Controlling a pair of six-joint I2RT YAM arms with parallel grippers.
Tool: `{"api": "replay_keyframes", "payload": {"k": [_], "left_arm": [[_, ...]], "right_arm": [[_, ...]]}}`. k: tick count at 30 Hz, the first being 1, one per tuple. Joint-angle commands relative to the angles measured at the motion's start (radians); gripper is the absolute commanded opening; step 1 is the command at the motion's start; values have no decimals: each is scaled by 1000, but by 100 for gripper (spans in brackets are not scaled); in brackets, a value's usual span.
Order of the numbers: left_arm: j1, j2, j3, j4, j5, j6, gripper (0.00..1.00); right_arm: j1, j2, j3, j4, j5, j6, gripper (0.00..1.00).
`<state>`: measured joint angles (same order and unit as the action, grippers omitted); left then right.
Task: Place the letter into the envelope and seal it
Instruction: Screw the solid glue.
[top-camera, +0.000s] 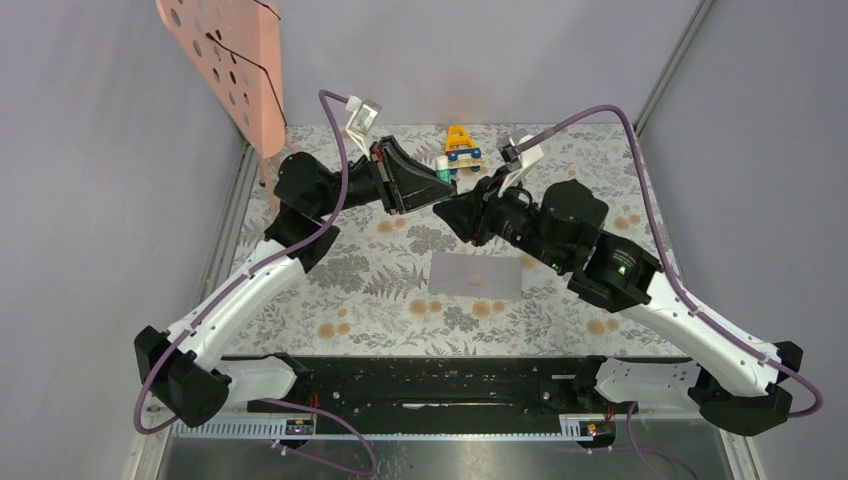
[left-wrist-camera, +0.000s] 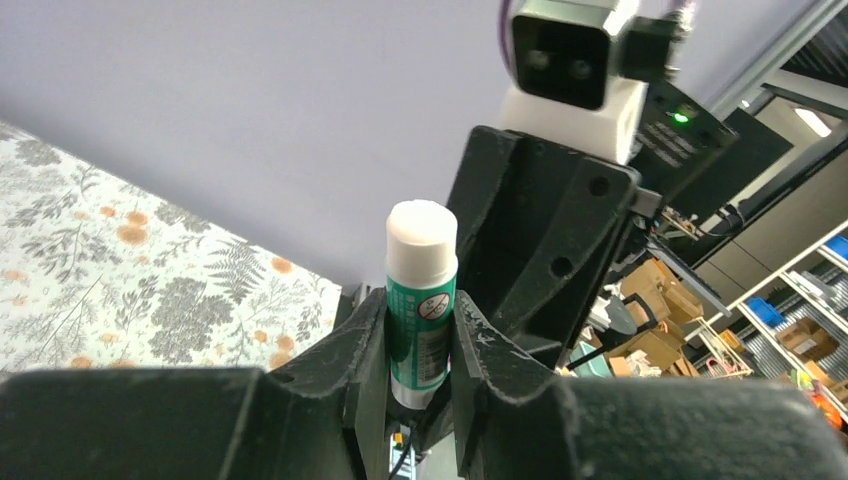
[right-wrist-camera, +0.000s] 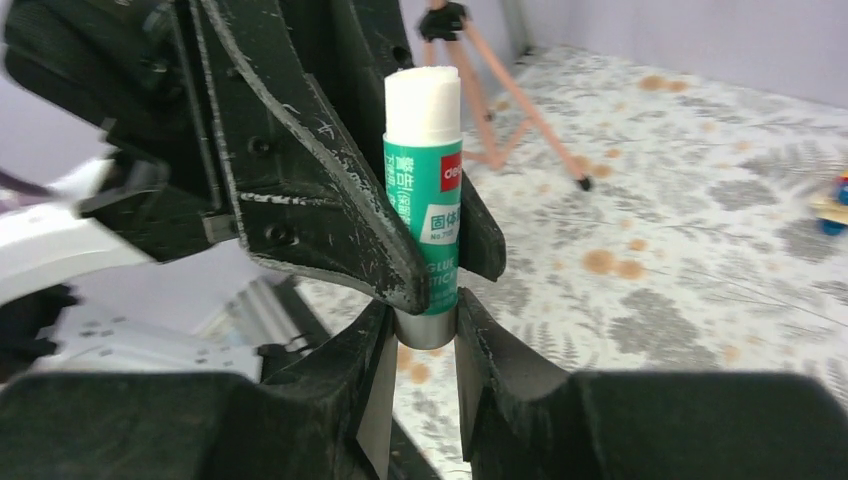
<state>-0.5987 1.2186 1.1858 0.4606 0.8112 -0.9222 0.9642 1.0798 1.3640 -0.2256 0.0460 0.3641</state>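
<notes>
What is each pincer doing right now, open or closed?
Left pincer: closed on the glue stick.
Right pincer: closed on the grey end of the same glue stick.

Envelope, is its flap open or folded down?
Folded down, it seems: the envelope lies as a plain rectangle on the table, no triangular flap sticking out. Glued or not, cannot tell.

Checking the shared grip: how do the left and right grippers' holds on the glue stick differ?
The left gripper clamps the glue stick across its green labelled body; the right gripper pinches only its grey end. The left gripper reaches in from the left of the top view, the right gripper from the right. Both are shut on the same stick.
</notes>
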Motion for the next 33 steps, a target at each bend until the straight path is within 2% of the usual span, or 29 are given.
{"api": "replay_keyframes", "payload": {"k": [1,8,16,17,18,20,21,22,24,27,30,33], "left_arm": [[-9,-49,66,-65,-78,86,0],[-22,-49,73,-136,-134,128,0],[-41,-70,81,-218,-223,186,0],[-40,-72,79,-223,-227,191,0],[-39,-72,76,-216,-218,193,0],[-37,-69,67,-187,-189,182,0],[-36,-65,71,-183,-173,180,0],[-33,-58,75,-182,-160,179,0],[-25,-51,80,-161,-131,164,0],[-5,-46,76,-103,-74,125,0],[21,-35,51,59,20,22,0],[36,-4,33,322,140,-148,0]], "right_arm": [[76,34,38,-96,355,-159,0],[177,189,232,-215,724,-238,0],[241,287,316,-208,899,-325,0],[242,287,318,-212,901,-321,3],[242,280,316,-212,887,-319,19],[240,247,286,-191,784,-326,62],[240,215,252,-162,678,-336,74],[238,163,206,-133,579,-345,79],[233,73,105,-71,392,-352,84],[195,-48,-11,-24,200,-288,87],[14,-136,-99,4,-124,-125,90],[-128,-184,-198,155,-468,36,91]]}}
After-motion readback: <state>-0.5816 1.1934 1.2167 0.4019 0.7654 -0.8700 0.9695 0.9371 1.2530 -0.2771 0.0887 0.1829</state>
